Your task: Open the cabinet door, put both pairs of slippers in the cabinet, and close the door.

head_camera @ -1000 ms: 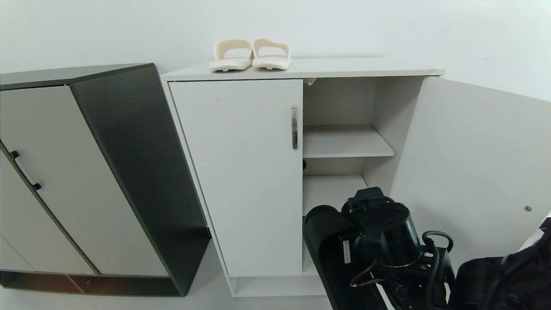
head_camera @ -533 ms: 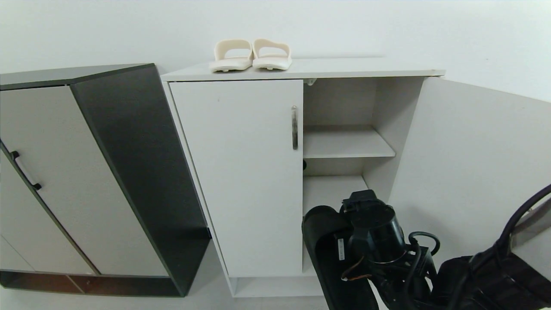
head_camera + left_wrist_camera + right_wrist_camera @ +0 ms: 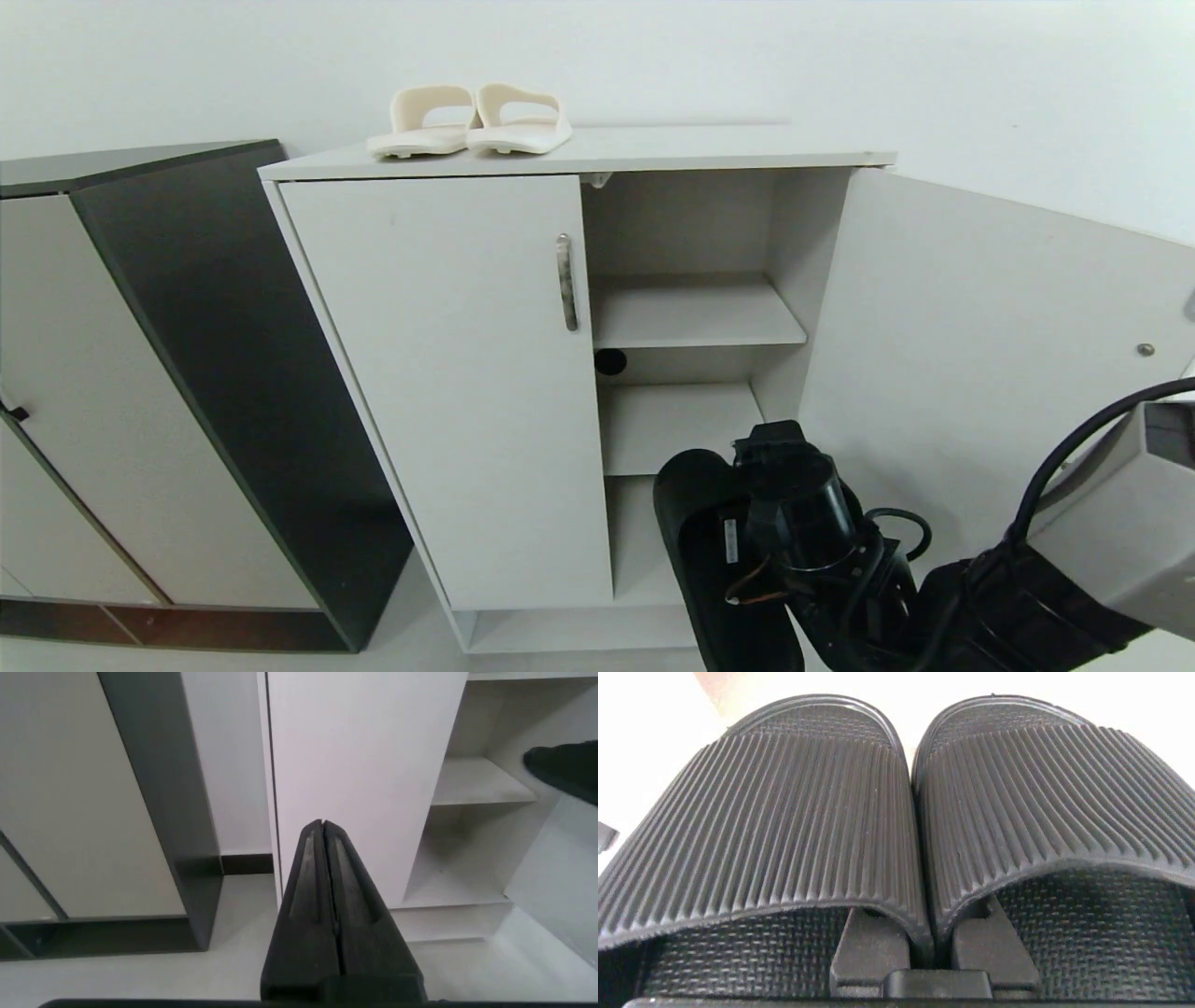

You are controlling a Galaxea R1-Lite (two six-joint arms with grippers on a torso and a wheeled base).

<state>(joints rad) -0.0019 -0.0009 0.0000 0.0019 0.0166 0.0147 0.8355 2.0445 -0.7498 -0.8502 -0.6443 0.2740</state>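
A cream pair of slippers (image 3: 471, 121) lies on top of the white cabinet (image 3: 597, 149). The cabinet's left door (image 3: 448, 392) is closed and its right door (image 3: 980, 373) stands wide open, showing bare shelves (image 3: 695, 313). My right gripper (image 3: 929, 943) is shut on the black pair of slippers (image 3: 906, 812), pinching their inner edges together. That black pair (image 3: 709, 560) hangs in front of the open compartment, low, near the bottom shelf. My left gripper (image 3: 322, 835) is shut with nothing in it, low and facing the closed door (image 3: 364, 765); the black slippers' tip (image 3: 565, 765) shows beyond it.
A dark cabinet (image 3: 215, 373) with pale doors stands directly left of the white one. A metal handle (image 3: 565, 280) runs down the closed door's edge. The open door bounds the space to the right of my right arm.
The head camera has shifted, so the cabinets sit farther left in the picture. My right arm with the black slippers now lines up more with the open compartment, and its elbow has come into view.
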